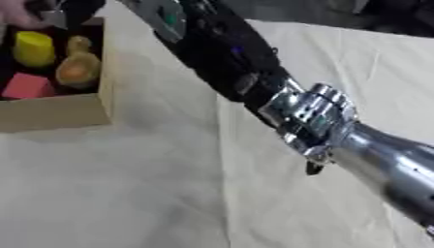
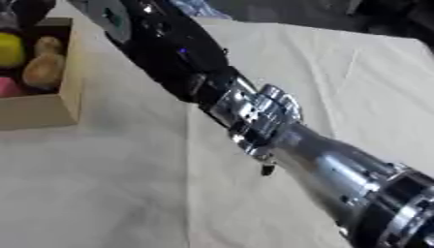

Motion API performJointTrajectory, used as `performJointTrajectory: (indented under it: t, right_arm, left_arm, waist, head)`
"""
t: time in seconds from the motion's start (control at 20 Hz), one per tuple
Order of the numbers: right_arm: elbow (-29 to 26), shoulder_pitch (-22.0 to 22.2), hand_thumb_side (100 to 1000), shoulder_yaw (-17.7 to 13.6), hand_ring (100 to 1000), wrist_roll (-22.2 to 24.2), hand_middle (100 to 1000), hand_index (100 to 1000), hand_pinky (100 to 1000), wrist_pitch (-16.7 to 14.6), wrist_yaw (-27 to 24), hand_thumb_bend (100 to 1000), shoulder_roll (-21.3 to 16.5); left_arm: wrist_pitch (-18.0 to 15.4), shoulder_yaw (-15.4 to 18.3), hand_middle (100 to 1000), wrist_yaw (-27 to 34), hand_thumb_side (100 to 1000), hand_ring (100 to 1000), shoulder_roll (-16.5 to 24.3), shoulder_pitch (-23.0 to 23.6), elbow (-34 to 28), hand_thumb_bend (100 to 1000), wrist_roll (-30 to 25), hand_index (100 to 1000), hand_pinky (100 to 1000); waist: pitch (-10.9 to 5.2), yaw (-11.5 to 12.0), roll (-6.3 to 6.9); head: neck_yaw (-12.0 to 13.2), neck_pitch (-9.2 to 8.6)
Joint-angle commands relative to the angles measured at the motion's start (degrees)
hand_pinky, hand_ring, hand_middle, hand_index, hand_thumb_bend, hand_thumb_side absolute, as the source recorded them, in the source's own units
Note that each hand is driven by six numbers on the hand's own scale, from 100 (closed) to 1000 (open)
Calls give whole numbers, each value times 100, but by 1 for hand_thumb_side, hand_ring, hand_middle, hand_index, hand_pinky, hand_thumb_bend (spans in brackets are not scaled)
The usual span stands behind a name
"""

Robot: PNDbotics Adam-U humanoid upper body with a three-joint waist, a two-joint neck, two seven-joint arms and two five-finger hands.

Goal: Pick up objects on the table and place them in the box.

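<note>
A cardboard box with a dark inside stands at the upper left. In it lie a yellow cylinder, a brown-orange pear-shaped thing and a pink-red block. My right arm crosses the view from the lower right to the upper left, black along the forearm with a silver joint. Its hand is out of view, past the top edge. My left hand is not visible.
A cream cloth with long folds covers the table. A pale blurred shape sits at the top left corner by the box. Dark floor and dark objects lie beyond the far table edge.
</note>
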Motion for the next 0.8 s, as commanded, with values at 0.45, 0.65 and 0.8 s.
performJointTrajectory:
  t: [0.45,0.65,0.8]
  right_arm:
    - [509,3,470,-80,917,3,852,901,914,-120,773,113,276]
    - [410,37,447,-158,907,-104,841,898,910,-44,635,100,79]
    - [189,52,421,-184,896,-146,830,888,906,37,321,100,-169]
  left_arm:
    - [15,103,785,95,812,805,222,-33,-69,600,42,903,837]
    - [10,109,785,90,813,805,246,47,-36,599,55,903,837]
    - [10,121,785,90,813,805,272,135,-2,598,74,903,837]
  waist:
    - [-82,-98,44]
    - [-114,-222,62]
    - [-167,-330,87]
  head:
    - [16,-90]
    - [129,-43]
    - [214,1]
